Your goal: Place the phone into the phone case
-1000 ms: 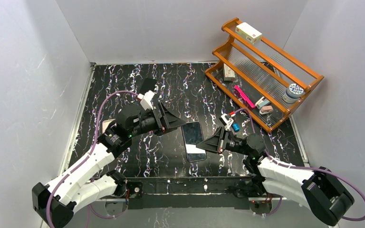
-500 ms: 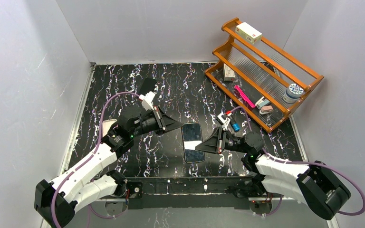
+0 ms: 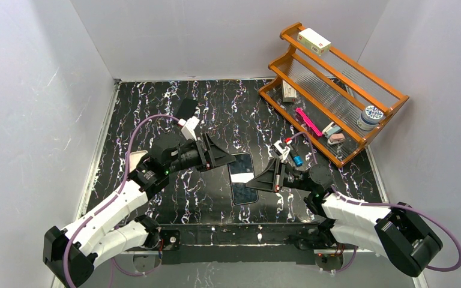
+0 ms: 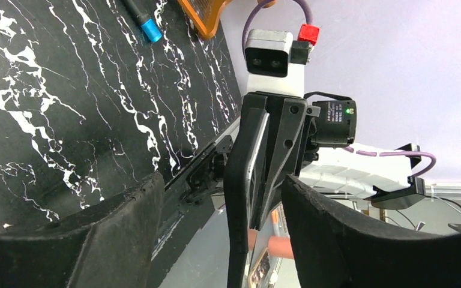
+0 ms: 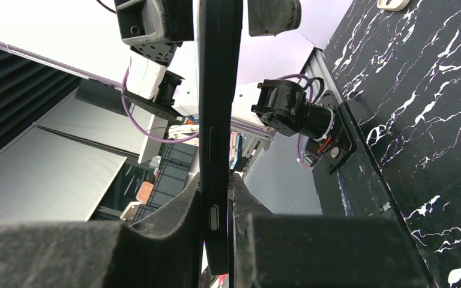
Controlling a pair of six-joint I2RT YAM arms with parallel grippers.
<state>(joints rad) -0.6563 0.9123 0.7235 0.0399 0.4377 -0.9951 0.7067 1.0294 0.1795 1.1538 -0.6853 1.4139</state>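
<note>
The phone (image 3: 242, 177) is held off the black table, screen up and tilted, between the two grippers. Its black rim, which may be the case, runs edge-on through the right wrist view (image 5: 219, 120). In the left wrist view (image 4: 240, 198) a silver edge lies against that rim. I cannot tell case from phone. My right gripper (image 3: 259, 181) is shut on the phone's right edge; its fingers (image 5: 180, 210) press both faces. My left gripper (image 3: 225, 161) is open, its fingers (image 4: 126, 216) wide on either side of the phone's far edge, not touching it.
A wooden rack (image 3: 336, 66) with small items stands at the back right. A blue-tipped pen-like object (image 3: 297, 159) lies near the right wrist. A small black item (image 3: 186, 108) lies at the back left, and a pale object (image 3: 135, 159) lies under the left arm.
My right gripper has barely moved and still holds the phone up off the table. My left gripper has closed in so its open fingers now straddle the phone's upper left end.
</note>
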